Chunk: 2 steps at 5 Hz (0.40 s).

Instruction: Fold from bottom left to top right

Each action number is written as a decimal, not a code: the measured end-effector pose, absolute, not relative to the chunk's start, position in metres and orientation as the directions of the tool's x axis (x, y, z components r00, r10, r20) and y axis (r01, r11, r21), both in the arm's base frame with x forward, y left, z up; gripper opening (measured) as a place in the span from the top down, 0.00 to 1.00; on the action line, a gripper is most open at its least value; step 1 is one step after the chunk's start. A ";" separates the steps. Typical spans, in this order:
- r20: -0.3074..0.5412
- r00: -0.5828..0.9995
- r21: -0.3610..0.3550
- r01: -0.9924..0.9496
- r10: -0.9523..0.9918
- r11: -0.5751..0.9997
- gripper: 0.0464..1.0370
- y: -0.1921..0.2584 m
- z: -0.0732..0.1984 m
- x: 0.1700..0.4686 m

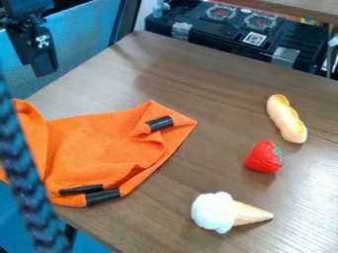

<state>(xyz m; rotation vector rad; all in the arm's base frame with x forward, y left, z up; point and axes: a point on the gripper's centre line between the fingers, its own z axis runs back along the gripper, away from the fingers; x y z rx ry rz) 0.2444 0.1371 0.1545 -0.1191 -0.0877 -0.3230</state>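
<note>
At the far left, a dark braided cable (25, 173) slants down in front of the orange cloth's left part. The black gripper (43, 69) hangs at the upper left, seen against a blue surface (86, 44); whether it is open or closed cannot be told. The orange cloth (99, 148) lies below it and to its right in the view, apart from it, at the left side of the wooden table (218, 99). The cloth's long axis runs roughly across the view, tilting up slightly to the right, where one corner points; its lower right edge slants from bottom left to upper right. Two black strips sit by its bottom corner, and a black patch (159, 123) lies beside a rumpled fold near the right corner. Further right come a toy ice cream cone (214, 212), tip rightward, a toy strawberry (263, 157) and a toy bread roll (287, 118).
</note>
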 end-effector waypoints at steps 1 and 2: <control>0.094 0.944 -0.124 0.325 -0.315 0.937 0.04 0.137 0.147 0.245; 0.137 0.930 -0.117 0.356 -0.340 0.927 0.04 0.144 0.146 0.245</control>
